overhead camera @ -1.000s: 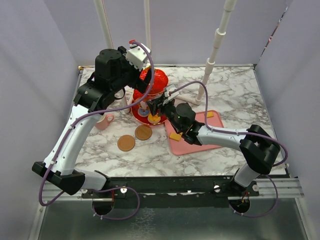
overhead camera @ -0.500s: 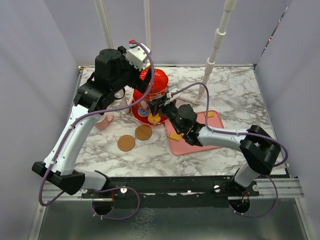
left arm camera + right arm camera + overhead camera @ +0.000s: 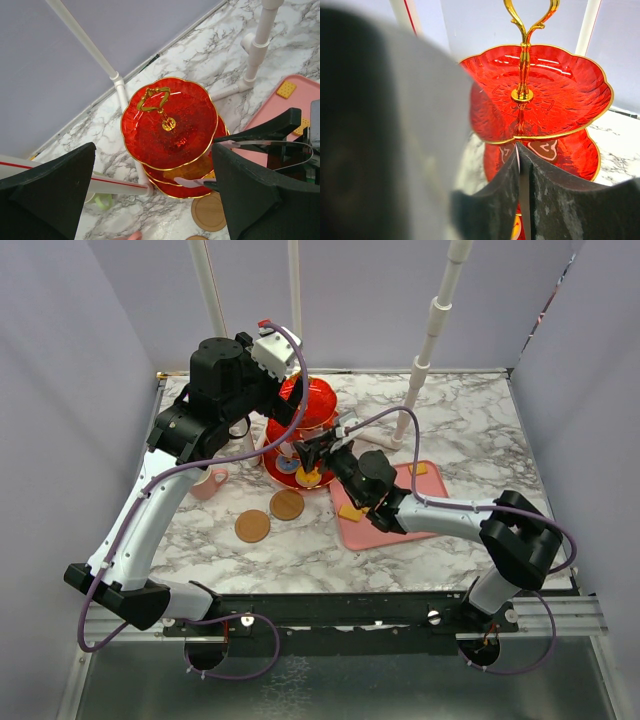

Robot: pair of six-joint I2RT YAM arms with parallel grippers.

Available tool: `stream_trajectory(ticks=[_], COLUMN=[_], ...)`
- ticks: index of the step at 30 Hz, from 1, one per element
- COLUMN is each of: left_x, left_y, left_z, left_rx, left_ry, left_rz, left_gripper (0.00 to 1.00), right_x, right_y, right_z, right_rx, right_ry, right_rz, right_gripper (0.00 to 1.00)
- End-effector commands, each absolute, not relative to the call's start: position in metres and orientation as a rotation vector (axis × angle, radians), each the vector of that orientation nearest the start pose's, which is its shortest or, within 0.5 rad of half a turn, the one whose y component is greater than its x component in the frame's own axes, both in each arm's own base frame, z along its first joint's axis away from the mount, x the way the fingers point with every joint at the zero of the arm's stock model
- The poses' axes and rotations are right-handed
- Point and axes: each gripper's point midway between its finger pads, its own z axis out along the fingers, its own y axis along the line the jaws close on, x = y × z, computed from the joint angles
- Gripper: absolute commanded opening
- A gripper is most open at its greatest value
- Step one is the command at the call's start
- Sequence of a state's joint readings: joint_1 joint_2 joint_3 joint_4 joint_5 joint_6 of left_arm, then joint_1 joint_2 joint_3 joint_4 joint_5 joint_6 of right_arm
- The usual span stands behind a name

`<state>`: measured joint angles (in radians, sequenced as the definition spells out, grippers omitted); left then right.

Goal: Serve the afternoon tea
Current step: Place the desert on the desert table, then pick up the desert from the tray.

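**A:** From above, what has moved?

**B:** The right arm has crept slightly left, toward the red stand [image 3: 318, 400] at the far middle of the tabletop [image 3: 470, 430]. The right tool [image 3: 312, 453] sits at the middle tier, above a yellow cookie [image 3: 308, 478]. The pink tray [image 3: 372, 536], near and right of the stand, still carries at least three cookies.

**A:** So a delivery?

**B:** I judge so: several cookies are down and there are more to fetch. The coasters [image 3: 252, 527] lie bare, and the pink mug [image 3: 208, 482] stands left of the stand.

**A:** And the left wrist view?

**B:** The left tool [image 3: 154, 150] hangs wide open and empty above the stand's bare top tier. At the right, the right tool's jaws stand apart with nothing visible between them.

**A:** The right wrist view?

**B:** It's too close. Blurred fingers [image 3: 395, 125] fill the front, and the gold finial [image 3: 527, 22] stands upright behind.
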<state>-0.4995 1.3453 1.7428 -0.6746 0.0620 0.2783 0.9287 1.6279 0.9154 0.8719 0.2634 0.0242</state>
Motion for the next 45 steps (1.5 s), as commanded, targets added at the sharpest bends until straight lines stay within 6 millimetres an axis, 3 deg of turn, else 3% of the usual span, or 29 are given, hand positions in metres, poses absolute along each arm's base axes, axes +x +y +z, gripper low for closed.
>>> stream_trajectory(ticks=[1, 9, 14, 18, 25, 36, 40, 45], left_x=[0.339, 0.341, 0.345, 0.348, 0.351, 0.349, 0.348, 0.35], left_y=[-0.186, -0.186, -0.183, -0.181, -0.184, -0.183, -0.183, -0.185], left_z=[0.439, 0.441, 0.437, 0.43, 0.43, 0.428, 0.427, 0.423], left_rx=[0.73, 0.719, 0.696, 0.688, 0.679, 0.682, 0.694, 0.705], left_ry=[1.627, 1.631, 1.657, 1.691, 1.701, 1.711, 1.716, 1.723], left_rz=[-0.216, -0.215, -0.197, -0.186, -0.202, -0.204, -0.198, -0.199], left_gripper=[0.99, 0.99, 0.99, 0.99, 0.99, 0.99, 0.99, 0.99], right_x=[0.329, 0.307, 0.295, 0.29, 0.281, 0.298, 0.3, 0.302], right_y=[0.375, 0.355, 0.335, 0.297, 0.23, 0.181, 0.153, 0.141], right_z=[0.283, 0.305, 0.302, 0.282, 0.227, 0.157, 0.144, 0.137], right_rx=[-0.419, -0.428, -0.415, -0.316, -0.157, 0.003, 0.115, 0.149], right_ry=[1.309, 1.287, 1.359, 1.492, 1.651, 1.831, 1.872, 1.878], right_rz=[0.632, 0.667, 0.666, 0.586, 0.4, 0.17, 0.075, 0.06], right_gripper=[0.64, 0.64, 0.64, 0.63, 0.62, 0.63, 0.63, 0.63])
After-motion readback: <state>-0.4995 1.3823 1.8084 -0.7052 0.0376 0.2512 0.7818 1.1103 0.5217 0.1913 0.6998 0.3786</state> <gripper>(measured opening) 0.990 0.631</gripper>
